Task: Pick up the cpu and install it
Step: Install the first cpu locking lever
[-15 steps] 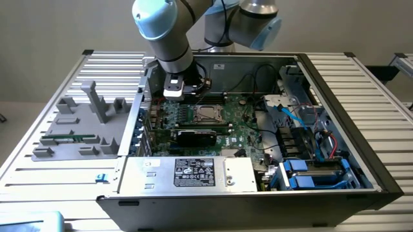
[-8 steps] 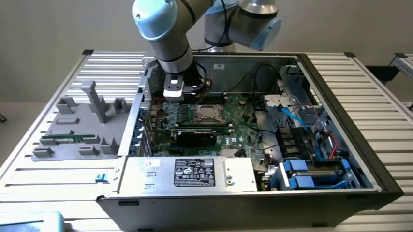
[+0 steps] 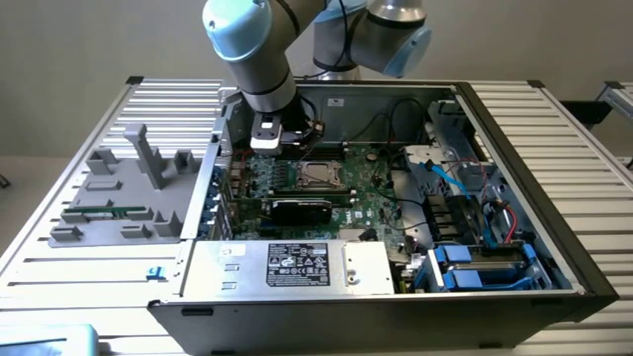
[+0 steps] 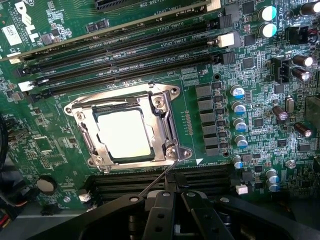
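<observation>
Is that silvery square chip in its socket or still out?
In: the cpu lies flat inside the metal socket frame on the green board.

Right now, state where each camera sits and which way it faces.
Exterior view: off the arm, raised, looking down into the open computer case; the arm and gripper show.
Wrist view: on the wrist, facing the motherboard close up; the gripper tips show.
Both show the cpu in its socket.
</observation>
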Robot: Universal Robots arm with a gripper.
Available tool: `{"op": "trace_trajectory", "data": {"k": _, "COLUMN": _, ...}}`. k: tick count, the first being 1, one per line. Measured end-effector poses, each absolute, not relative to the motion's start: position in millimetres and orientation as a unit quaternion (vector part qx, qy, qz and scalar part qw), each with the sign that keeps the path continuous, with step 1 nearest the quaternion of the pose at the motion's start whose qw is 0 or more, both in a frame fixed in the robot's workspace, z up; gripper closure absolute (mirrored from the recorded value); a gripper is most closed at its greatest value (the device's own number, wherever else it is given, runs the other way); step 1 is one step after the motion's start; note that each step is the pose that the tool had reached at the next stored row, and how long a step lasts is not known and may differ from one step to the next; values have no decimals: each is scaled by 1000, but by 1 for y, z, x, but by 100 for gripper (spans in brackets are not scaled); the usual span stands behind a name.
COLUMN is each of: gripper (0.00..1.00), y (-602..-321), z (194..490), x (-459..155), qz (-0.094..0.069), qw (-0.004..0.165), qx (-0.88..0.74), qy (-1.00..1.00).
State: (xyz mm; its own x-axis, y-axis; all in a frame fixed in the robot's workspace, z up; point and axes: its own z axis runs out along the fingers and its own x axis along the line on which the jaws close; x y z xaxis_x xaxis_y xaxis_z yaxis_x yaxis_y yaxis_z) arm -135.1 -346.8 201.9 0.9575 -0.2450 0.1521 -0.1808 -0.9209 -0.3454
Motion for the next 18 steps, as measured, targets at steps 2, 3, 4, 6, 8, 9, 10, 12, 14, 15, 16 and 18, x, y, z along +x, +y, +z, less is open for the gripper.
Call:
{"op": "trace_trajectory", "data": {"k": 2, "gripper": 89, "y": -347, "z": 201, "x": -135, "qz": -97, "qw": 166, "qx": -975, "qy": 109}}
{"op": "trace_trajectory", "data": {"k": 3, "gripper": 89, "y": -347, "z": 201, "x": -135, "qz": -98, "qw": 166, "qx": -975, "qy": 109}}
{"op": "trace_trajectory", "data": {"k": 4, "gripper": 89, "y": -347, "z": 200, "x": -135, "qz": -98, "qw": 167, "qx": -975, "qy": 109}}
{"op": "trace_trajectory", "data": {"k": 6, "gripper": 89, "y": -347, "z": 200, "x": -135, "qz": -100, "qw": 167, "qx": -975, "qy": 109}}
{"op": "trace_trajectory", "data": {"k": 8, "gripper": 89, "y": -347, "z": 199, "x": -135, "qz": -101, "qw": 167, "qx": -975, "qy": 109}}
{"op": "trace_trajectory", "data": {"k": 9, "gripper": 89, "y": -347, "z": 199, "x": -135, "qz": -101, "qw": 167, "qx": -975, "qy": 109}}
{"op": "trace_trajectory", "data": {"k": 10, "gripper": 89, "y": -347, "z": 198, "x": -135, "qz": -101, "qw": 167, "qx": -975, "qy": 109}}
{"op": "trace_trajectory", "data": {"k": 12, "gripper": 89, "y": -347, "z": 198, "x": -134, "qz": -102, "qw": 167, "qx": -975, "qy": 110}}
{"op": "trace_trajectory", "data": {"k": 14, "gripper": 89, "y": -347, "z": 197, "x": -134, "qz": -103, "qw": 167, "qx": -974, "qy": 110}}
{"op": "trace_trajectory", "data": {"k": 15, "gripper": 89, "y": -347, "z": 197, "x": -134, "qz": -103, "qw": 167, "qx": -974, "qy": 110}}
{"op": "trace_trajectory", "data": {"k": 16, "gripper": 89, "y": -347, "z": 197, "x": -134, "qz": -103, "qw": 167, "qx": -974, "qy": 110}}
{"op": "trace_trajectory", "data": {"k": 18, "gripper": 89, "y": -347, "z": 197, "x": -133, "qz": -103, "qw": 167, "qx": -974, "qy": 111}}
